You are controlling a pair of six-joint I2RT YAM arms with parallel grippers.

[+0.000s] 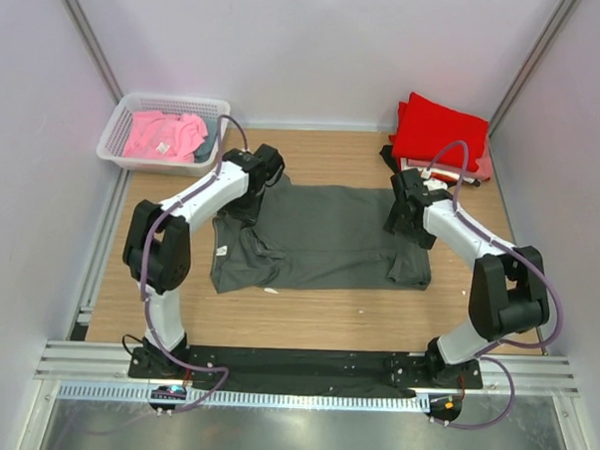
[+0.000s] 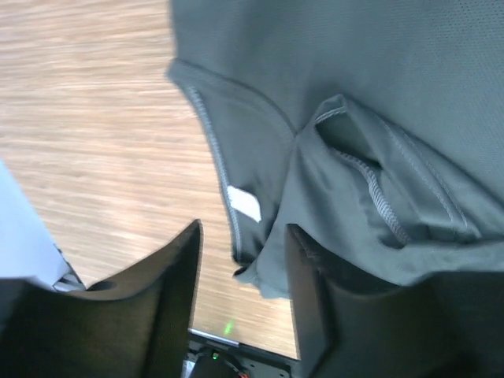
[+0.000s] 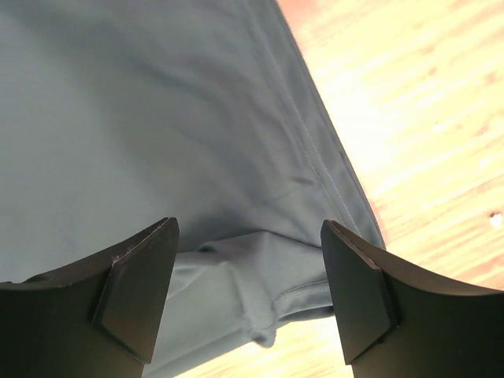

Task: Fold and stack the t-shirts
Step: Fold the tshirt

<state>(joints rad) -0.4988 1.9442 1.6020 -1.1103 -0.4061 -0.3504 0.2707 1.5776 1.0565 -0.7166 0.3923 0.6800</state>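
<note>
The grey shirt (image 1: 324, 236) lies spread across the middle of the table (image 1: 306, 325), mostly flat, with bunched folds at its left and lower right ends. Both arms reach over it, one at the upper left edge of the cloth, the other at the upper right.

In the left wrist view, the left gripper (image 2: 240, 303) has its jaws parted. Bare wood and the shirt's hem show in the gap, and nothing is pinched. The white neck label (image 2: 245, 203) sits just above that gap.

In the right wrist view, the right gripper (image 3: 248, 295) stands wide apart over a folded edge of the same shirt. It holds nothing, though I cannot tell whether the tips brush the cloth.

A white basket (image 1: 114, 142) at the upper left holds a pink shirt (image 1: 163, 134). Red shirts (image 1: 439, 131) are piled at the upper right.
</note>
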